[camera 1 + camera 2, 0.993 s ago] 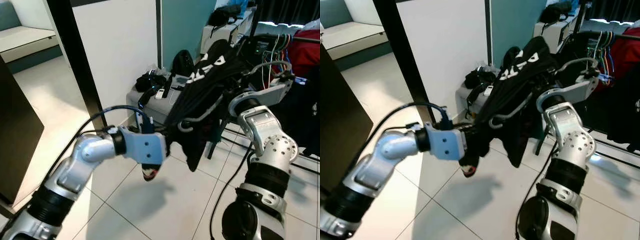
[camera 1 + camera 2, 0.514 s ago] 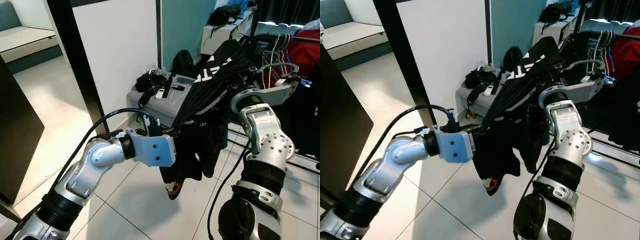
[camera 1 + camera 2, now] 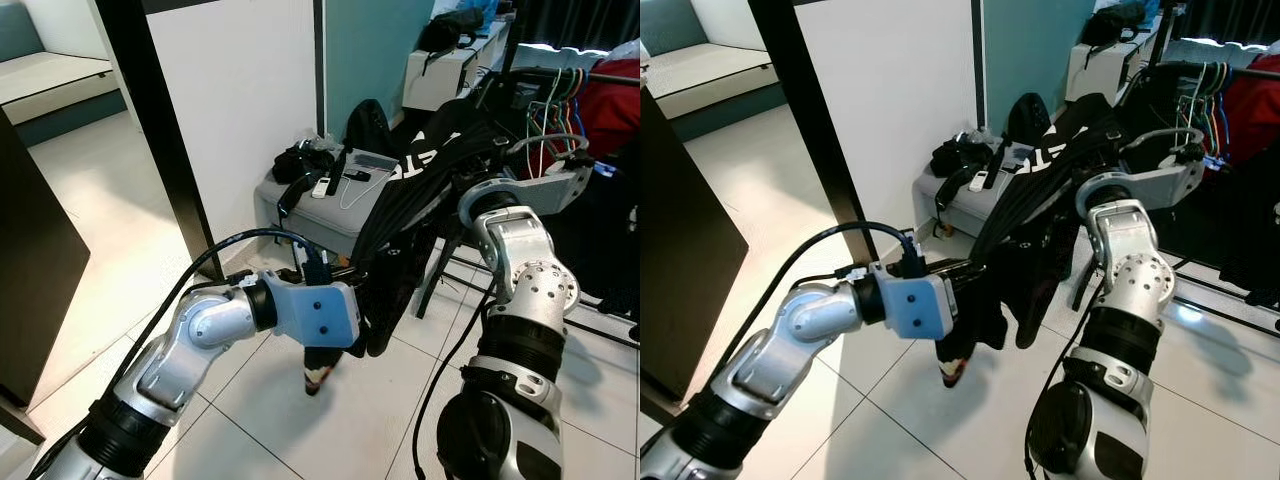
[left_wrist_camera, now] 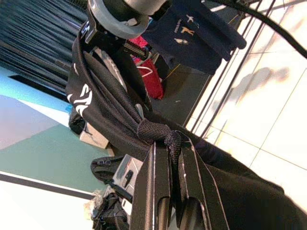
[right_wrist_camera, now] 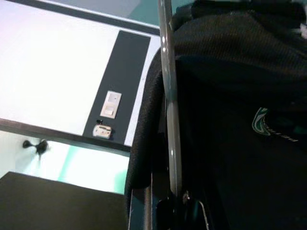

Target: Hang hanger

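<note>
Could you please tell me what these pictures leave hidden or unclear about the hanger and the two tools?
- Hanger: one grey bar shows in the right wrist view; the black garment covers the rest.
- Right tool: cut off by the frame edge in the right wrist view.
- Left tool: shut on the garment; its tips are buried in bunched fabric.

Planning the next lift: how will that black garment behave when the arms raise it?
Probably floppy: the black garment sags between the left gripper and right gripper. Its loose end dangles, so it may swing. Bunched cloth might slip.
</note>
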{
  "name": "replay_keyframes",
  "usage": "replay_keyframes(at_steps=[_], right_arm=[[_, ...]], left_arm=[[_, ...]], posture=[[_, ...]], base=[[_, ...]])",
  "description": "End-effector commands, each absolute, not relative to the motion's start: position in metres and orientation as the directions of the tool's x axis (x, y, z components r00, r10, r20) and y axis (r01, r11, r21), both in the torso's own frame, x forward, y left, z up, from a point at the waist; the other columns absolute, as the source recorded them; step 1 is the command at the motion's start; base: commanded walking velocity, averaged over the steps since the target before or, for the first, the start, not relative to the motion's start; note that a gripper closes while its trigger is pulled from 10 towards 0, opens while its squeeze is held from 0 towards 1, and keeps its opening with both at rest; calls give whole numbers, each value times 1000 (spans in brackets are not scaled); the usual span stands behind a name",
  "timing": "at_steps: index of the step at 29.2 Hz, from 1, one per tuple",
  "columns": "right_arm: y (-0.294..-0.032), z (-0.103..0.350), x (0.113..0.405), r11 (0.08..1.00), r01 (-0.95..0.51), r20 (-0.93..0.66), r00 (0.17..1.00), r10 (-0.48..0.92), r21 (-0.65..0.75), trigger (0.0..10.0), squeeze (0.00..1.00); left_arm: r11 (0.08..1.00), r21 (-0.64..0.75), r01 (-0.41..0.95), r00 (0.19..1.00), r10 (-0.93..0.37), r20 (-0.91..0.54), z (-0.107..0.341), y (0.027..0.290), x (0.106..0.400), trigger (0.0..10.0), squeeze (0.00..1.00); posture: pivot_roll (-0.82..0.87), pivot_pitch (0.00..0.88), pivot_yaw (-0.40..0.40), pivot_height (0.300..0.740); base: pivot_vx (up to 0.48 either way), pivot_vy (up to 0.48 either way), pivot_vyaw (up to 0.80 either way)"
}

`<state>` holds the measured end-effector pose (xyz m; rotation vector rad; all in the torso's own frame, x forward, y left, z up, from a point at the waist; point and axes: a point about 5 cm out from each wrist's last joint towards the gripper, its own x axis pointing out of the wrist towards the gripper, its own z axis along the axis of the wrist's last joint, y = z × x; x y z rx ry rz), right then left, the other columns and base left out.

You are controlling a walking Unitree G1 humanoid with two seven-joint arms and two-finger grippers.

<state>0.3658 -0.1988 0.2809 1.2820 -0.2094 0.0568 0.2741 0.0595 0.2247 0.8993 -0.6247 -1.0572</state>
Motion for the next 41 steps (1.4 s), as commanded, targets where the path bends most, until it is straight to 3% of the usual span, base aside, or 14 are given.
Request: replay_keyframes(at_steps=[1, 9, 11, 12, 13, 14, 16, 20, 31, 35, 38, 40, 41], right_arm=[[-220, 300, 359, 305, -187, 262, 937, -229, 934, 10000, 0], [-220, 297, 361, 313, -168, 251, 936, -246, 935, 10000, 0], [-211, 294, 364, 422, -119, 223, 953, -205, 899, 10000, 0], [-211, 294, 364, 422, -119, 223, 953, -205, 899, 10000, 0], [-200, 289, 365, 544, -78, 195, 967, -161, 835, 10000, 0], [-200, 289, 365, 544, -78, 195, 967, -161, 835, 10000, 0], [-174, 275, 365, 747, -57, 157, 986, -64, 662, 10000, 0], [-155, 265, 363, 843, -71, 138, 990, -4, 534, 10000, 0], [-152, 256, 364, 905, -24, 116, 993, -28, 424, 10000, 0], [-143, 247, 363, 937, -60, 67, 997, 39, 343, 10000, 0], [-122, 232, 357, 970, -176, -9, 984, 180, 171, 10000, 0], [-122, 232, 357, 970, -176, -9, 984, 180, 171, 10000, 0], [-115, 222, 351, 966, -248, -64, 965, 253, 78, 10000, 0]], left_arm=[[115, 851, 512, 293, -955, -47, 210, 47, 259, 10000, 0], [106, 828, 550, 197, -980, -5, 212, 21, 241, 10000, 0], [108, 818, 566, 160, -987, 19, 213, 11, 235, 10000, 0], [108, 818, 566, 160, -987, 19, 213, 11, 235, 10000, 0], [117, 818, 563, 157, -987, 33, 216, 8, 234, 10000, 0], [117, 818, 563, 157, -987, 33, 216, 8, 234, 10000, 0], [144, 822, 550, 168, -984, 59, 223, 4, 239, 10000, 0], [158, 826, 541, 173, -982, 74, 228, 3, 241, 10000, 0], [170, 823, 542, 174, -981, 89, 231, 1, 241, 10000, 0], [177, 822, 542, 177, -980, 95, 232, 1, 242, 10000, 0], [183, 824, 537, 186, -978, 96, 234, 2, 244, 10000, 0], [183, 824, 537, 186, -978, 96, 234, 2, 244, 10000, 0], [187, 826, 532, 196, -976, 95, 234, 3, 246, 10000, 0]], posture=[[-50, 64, 40, 740], [-49, 66, 39, 740], [-53, 66, 40, 740], [-53, 66, 40, 740], [-56, 65, 37, 740], [-56, 65, 37, 740], [-60, 64, 36, 740], [-63, 62, 36, 740], [-57, 63, 32, 740], [-59, 62, 34, 740], [-64, 63, 36, 740], [-64, 63, 36, 740], [-64, 63, 36, 740]], base=[[0, 0, 0], [0, 0, 0], [0, 0, 0], [0, 0, 0], [0, 0, 0], [0, 0, 0], [0, 0, 0], [0, 0, 0], [0, 0, 0], [0, 0, 0], [0, 0, 0], [0, 0, 0], [0, 0, 0]])
